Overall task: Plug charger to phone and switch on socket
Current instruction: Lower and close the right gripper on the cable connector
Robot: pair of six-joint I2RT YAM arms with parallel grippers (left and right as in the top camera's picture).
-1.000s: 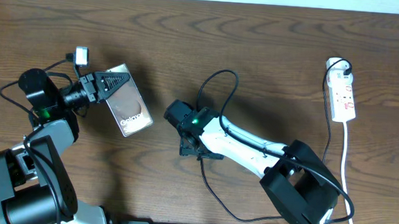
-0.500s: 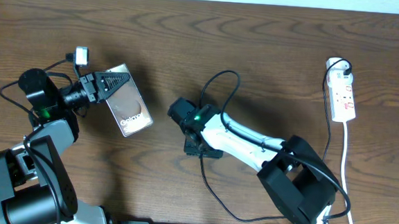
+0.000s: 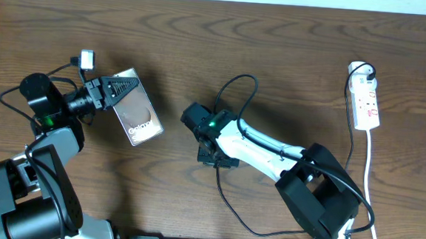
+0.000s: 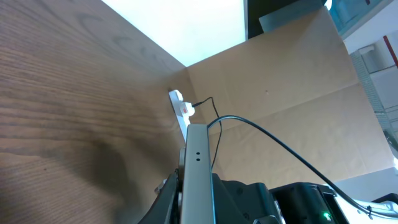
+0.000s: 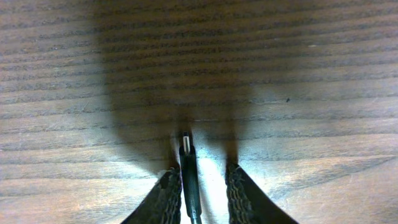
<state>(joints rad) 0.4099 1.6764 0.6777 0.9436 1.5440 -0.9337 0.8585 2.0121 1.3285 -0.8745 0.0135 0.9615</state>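
The bronze phone [image 3: 140, 119] with "Galaxy" lettering is held tilted off the table at the left, and my left gripper [image 3: 112, 91] is shut on its upper end. In the left wrist view the phone [image 4: 197, 163] shows edge-on between the jaws. The charger [image 3: 235, 79], a thin black cable, curves in front of my right gripper [image 3: 212, 159] at the table's middle. Its plug tip [image 5: 188, 163] lies on the wood between the right gripper's [image 5: 203, 179] jaws, against the left finger [image 5: 169, 190], with a gap to the right one. The white socket [image 3: 366, 99] lies at the far right.
The socket's white cord [image 3: 368, 170] runs down the right edge toward the front. The charger cable [image 3: 225, 200] trails forward under the right arm. A brown cardboard wall [image 4: 292, 93] stands beyond the socket [image 4: 181, 107] in the left wrist view.
The right gripper's jaws have narrowed around the plug tip, and the gripper has shifted slightly to the right. The left arm and the phone have not moved.
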